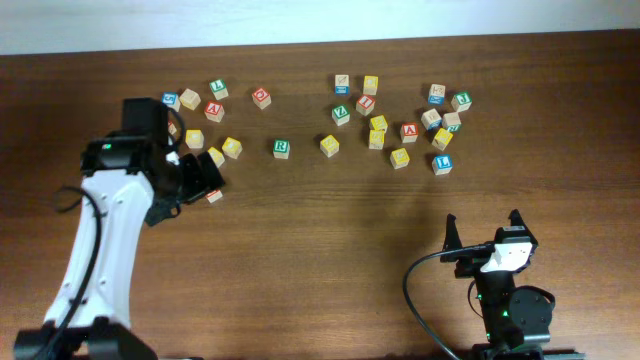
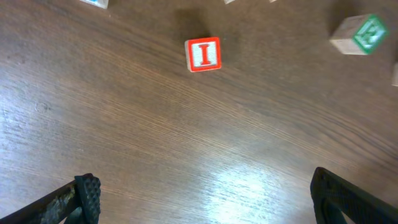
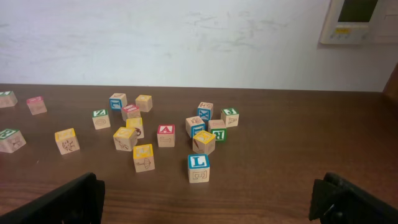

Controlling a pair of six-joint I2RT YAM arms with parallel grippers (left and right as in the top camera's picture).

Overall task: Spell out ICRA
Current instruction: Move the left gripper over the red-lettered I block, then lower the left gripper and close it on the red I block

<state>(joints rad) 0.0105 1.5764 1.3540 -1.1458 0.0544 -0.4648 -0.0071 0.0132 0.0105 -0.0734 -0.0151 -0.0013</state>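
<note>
Left end effector (image 2: 205,186) spread wide, red I block (image 2: 203,55) just ahead on the worktop (image 2: 124,124) — right end effector (image 3: 208,193) wide too, empty

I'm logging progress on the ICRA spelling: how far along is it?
At most one letter done: the red I block lies apart from the other blocks, near the open left gripper, not gripped; placed or awaiting pickup, I cannot tell. The right gripper is open and idle. C, R and A remain; a green R block sits among them.
</note>
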